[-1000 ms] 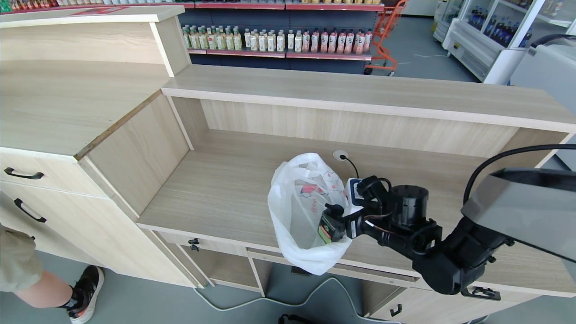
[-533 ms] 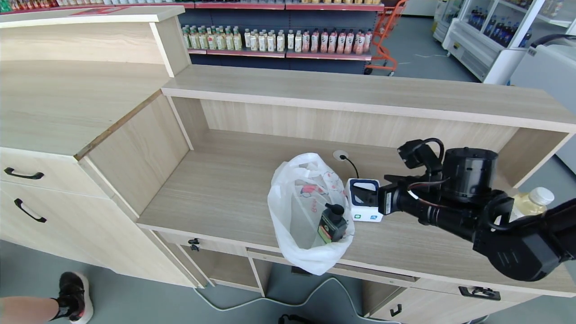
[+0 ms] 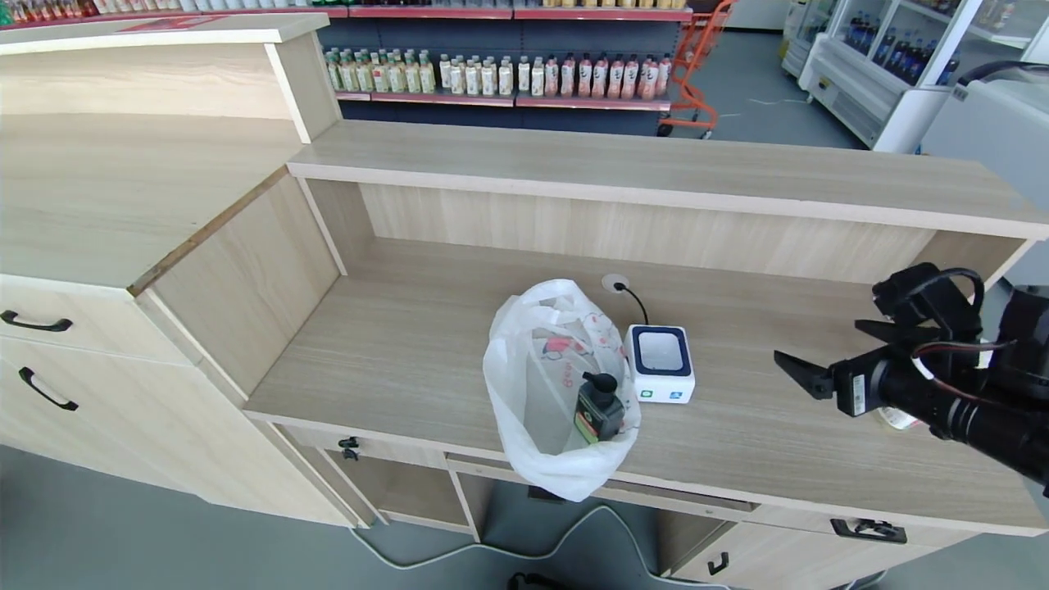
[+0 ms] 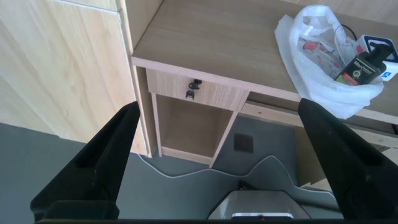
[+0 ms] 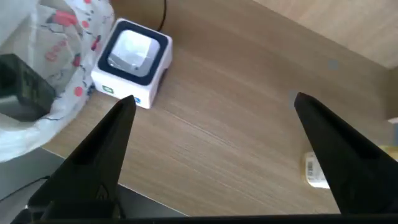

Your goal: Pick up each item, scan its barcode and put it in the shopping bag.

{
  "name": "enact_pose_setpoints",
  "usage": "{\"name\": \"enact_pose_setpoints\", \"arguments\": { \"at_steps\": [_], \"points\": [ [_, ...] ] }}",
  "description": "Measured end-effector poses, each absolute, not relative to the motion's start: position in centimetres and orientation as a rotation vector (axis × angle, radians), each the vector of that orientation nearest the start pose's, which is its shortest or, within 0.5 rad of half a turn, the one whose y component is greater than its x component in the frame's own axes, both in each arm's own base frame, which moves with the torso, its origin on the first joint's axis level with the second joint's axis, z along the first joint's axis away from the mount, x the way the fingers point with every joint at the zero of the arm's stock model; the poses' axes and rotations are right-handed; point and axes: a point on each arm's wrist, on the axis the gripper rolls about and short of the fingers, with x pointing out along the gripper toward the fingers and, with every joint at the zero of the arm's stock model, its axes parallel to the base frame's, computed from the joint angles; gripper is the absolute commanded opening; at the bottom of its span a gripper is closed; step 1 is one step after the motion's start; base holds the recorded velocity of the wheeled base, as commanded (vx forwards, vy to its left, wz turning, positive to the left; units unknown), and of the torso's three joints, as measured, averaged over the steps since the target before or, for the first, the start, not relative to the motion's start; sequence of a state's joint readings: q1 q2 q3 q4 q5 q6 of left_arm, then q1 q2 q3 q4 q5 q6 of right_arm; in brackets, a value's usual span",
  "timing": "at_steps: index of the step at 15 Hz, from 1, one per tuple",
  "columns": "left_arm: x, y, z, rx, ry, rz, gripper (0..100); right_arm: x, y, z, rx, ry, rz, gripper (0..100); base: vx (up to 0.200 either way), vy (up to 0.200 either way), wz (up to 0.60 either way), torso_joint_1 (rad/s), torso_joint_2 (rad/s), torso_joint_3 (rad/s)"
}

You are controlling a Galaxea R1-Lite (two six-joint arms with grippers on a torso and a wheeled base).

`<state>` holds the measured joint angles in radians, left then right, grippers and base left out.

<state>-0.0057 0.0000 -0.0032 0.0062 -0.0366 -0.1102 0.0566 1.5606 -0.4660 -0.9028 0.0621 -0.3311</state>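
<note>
The wooden desk [image 3: 410, 352] runs across the middle of the head view. The white shopping bag [image 3: 524, 369] stands open at its near edge, at the centre of the frame. Just right of the bag sits the small white scanner [image 3: 660, 360], its window facing up and its cable running to a hole in the desk behind it. A dark pump bottle [image 3: 598, 408] stands inside the bag against its right wall, so at least one item looks bagged. At the far right of the frame a pale labelled item [image 5: 317, 171] lies on the desk, mostly hidden by the arm. It appears to be waiting to be picked up, scanned and bagged, so the task looks partly done

The right hand [image 5: 214, 99] hangs above the desk right of the scanner, near that item. Its fingers are spread wide and it holds and touches nothing. The left hand [image 4: 217, 104] is also wide and bare, hanging high in front of the desk over the grey floor, with the bag at the upper right of its own view
</note>
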Motion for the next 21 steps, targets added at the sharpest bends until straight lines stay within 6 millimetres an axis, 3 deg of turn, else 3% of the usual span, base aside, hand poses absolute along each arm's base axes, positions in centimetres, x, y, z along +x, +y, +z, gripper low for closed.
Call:
{"name": "enact_pose_setpoints", "arguments": {
  "at_steps": [4, 7, 13, 21],
  "points": [
    [-2.3, -0.1, 7.6, -0.11, 0.005, -0.042, 100, 22.4, -5.8, 14.6, -0.423, 0.359, -0.261, 100, 0.0, 0.0, -0.3, 0.004, 0.01, 0.0],
    [-2.3, -0.1, 7.6, -0.11, 0.005, -0.042, 100, 22.5, -8.3, 14.0, -0.325, 0.35, -0.381, 100, 0.0, 0.0, 0.0, 0.0, 0.0, 0.0],
    [-2.3, -0.1, 7.6, -0.11, 0.005, -0.043, 100, 27.4, -8.8, 11.5, -0.184, 0.229, -0.19, 100, 0.0, 0.0, 0.0, 0.0, 0.0, 0.0],
    [-2.3, -0.1, 7.6, -0.11, 0.005, -0.042, 100, 33.3, -9.3, 9.0, -0.184, 0.216, -0.152, 100, 0.0, 0.0, 0.0, 0.0, 0.0, 0.0]
  ]
}}
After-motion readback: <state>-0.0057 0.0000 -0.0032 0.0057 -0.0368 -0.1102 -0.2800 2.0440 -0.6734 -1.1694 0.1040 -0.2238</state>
